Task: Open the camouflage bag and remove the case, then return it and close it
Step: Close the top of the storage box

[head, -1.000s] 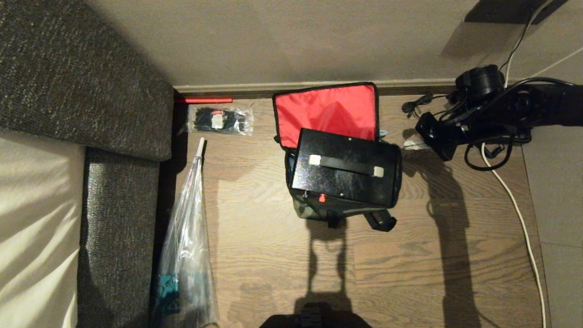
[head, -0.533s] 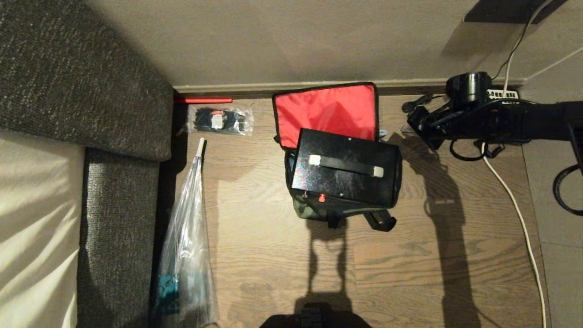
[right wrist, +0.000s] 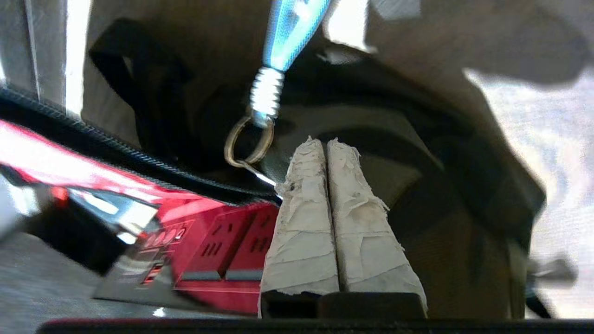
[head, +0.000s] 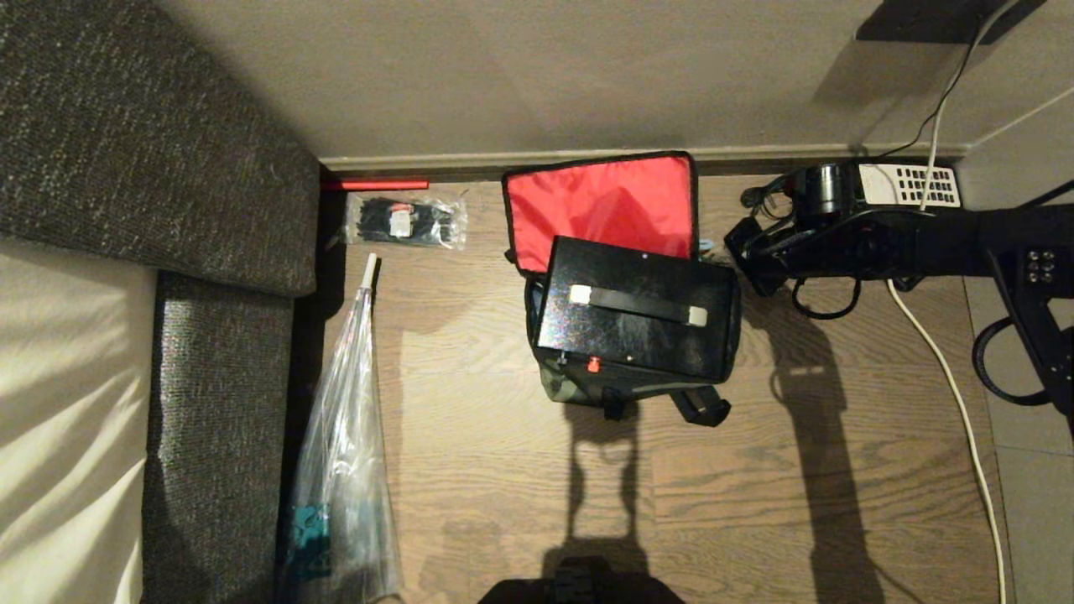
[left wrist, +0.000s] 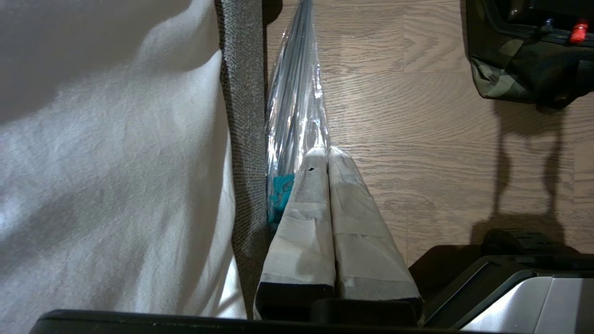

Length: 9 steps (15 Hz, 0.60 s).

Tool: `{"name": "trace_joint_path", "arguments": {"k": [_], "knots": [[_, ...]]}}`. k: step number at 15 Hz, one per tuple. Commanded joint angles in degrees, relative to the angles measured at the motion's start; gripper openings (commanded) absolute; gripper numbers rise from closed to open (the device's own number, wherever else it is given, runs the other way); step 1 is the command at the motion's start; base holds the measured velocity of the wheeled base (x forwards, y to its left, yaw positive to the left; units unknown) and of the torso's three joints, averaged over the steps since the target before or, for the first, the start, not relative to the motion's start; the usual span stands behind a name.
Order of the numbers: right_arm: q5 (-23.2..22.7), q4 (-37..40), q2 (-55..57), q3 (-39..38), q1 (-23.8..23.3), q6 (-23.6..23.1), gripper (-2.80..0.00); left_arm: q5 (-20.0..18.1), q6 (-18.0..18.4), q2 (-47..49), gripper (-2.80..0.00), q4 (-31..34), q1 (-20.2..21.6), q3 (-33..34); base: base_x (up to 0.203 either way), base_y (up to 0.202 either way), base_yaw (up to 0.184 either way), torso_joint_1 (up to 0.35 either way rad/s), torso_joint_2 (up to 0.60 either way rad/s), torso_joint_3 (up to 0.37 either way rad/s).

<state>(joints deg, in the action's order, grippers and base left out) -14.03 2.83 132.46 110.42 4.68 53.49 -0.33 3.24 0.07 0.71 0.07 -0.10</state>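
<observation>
Grey sofa [head: 126,168] w/ pale cushion [head: 59,403], clear plastic bag [head: 344,470], white cable [head: 956,394] on wood floor [head: 470,377].

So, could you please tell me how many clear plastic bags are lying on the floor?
1: a small bag of dark items by the skirting near the sofa corner, not counting the folded clear umbrella along the sofa's edge. The sofa might hide others.

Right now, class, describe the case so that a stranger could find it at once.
Start at the wooden floor along the wall, where the camouflage bag lies with its red-lined flap thrown open. On it sits the case: a black speckled box with a black handle on pale mounts and a small red button.
</observation>
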Motion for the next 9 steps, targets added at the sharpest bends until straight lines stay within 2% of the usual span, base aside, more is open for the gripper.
{"name": "trace_joint_path", "arguments": {"k": [1,4,6,8,9], "knots": [[-2.12,3.84,-0.22,-0.04,0.49,2.56,-2.80,-0.02,0.01,0.10,-2.80,0.00,0.01,0.01,0.000,0.000,0.000,0.000,0.00,0.000],[-2.42,16.26,-1.26,-0.03,1.66,2.90,-2.80,-0.02,0.01,0.10,-2.80,0.00,0.01,0.01,0.000,0.000,0.000,0.000,0.00,0.000],[-3.61,19.09,-2.14,-0.06,3.78,3.61,-2.80,-0.02,0.01,0.10,-2.80,0.00,0.01,0.01,0.000,0.000,0.000,0.000,0.00,0.000],[-4.07,23.12,-3.50,-0.47,5.20,5.96,-2.80,-0.02,0.01,0.10,-2.80,0.00,0.01,0.01,0.000,0.000,0.000,0.000,0.00,0.000],[-5.78,24.95,-4.52,-0.34,6.03,7.53,-2.80,-0.02,0.03,0.10,-2.80,0.00,0.01,0.01,0.000,0.000,0.000,0.000,0.00,0.000]]}}
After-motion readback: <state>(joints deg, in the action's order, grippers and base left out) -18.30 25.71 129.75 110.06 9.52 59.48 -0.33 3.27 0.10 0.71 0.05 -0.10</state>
